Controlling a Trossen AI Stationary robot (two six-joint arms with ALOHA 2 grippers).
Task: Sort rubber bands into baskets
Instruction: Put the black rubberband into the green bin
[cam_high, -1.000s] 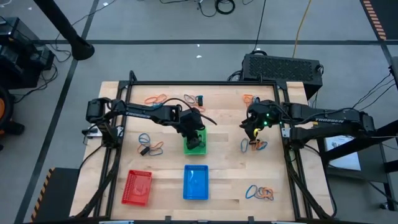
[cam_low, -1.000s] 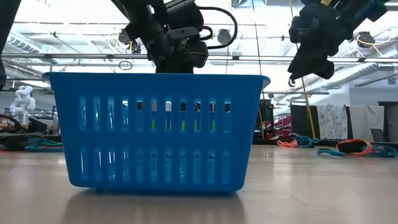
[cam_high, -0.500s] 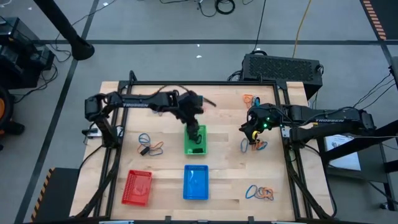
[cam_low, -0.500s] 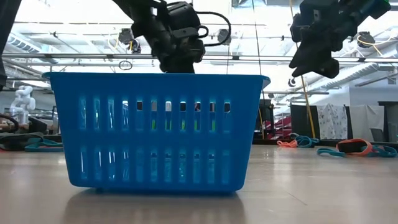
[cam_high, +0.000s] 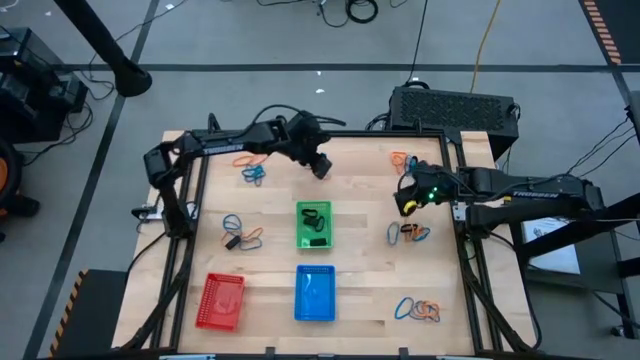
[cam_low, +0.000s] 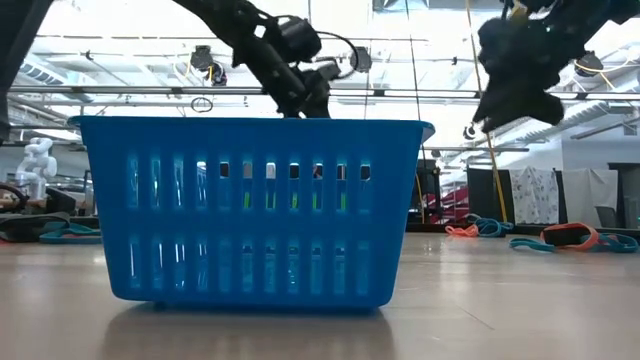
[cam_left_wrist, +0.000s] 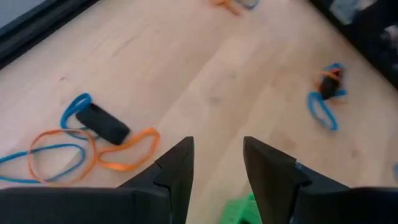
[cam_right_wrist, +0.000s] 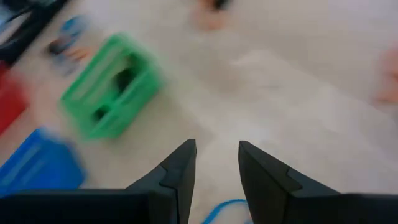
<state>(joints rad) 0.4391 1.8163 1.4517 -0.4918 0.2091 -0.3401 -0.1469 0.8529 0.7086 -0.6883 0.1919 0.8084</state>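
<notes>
Rubber bands lie scattered in small clusters on the wooden tabletop. One cluster of orange and blue loops sits near the far left edge; a second, with blue, orange and a black piece, lies left of the green basket. A third cluster rests near the right side rail, a fourth at the near right corner, and a fifth at the far right edge.

The green basket stands at the tabletop's middle with dark bands inside it. The blue basket stands just nearer than the green one, apart from it. The red basket stands at the near left corner, well apart from the blue.

The left hand hangs above another cluster beyond the green basket, between the far left and far right clusters. In the left wrist view its fingers stand parted with nothing between them, released. Past them that view shows this black, blue and orange cluster and a corner of the green basket.

The right hand hangs above the tabletop near the right rail, just beyond the third cluster. Its fingers are likewise parted and grasp nothing; a blue loop shows below them.
</notes>
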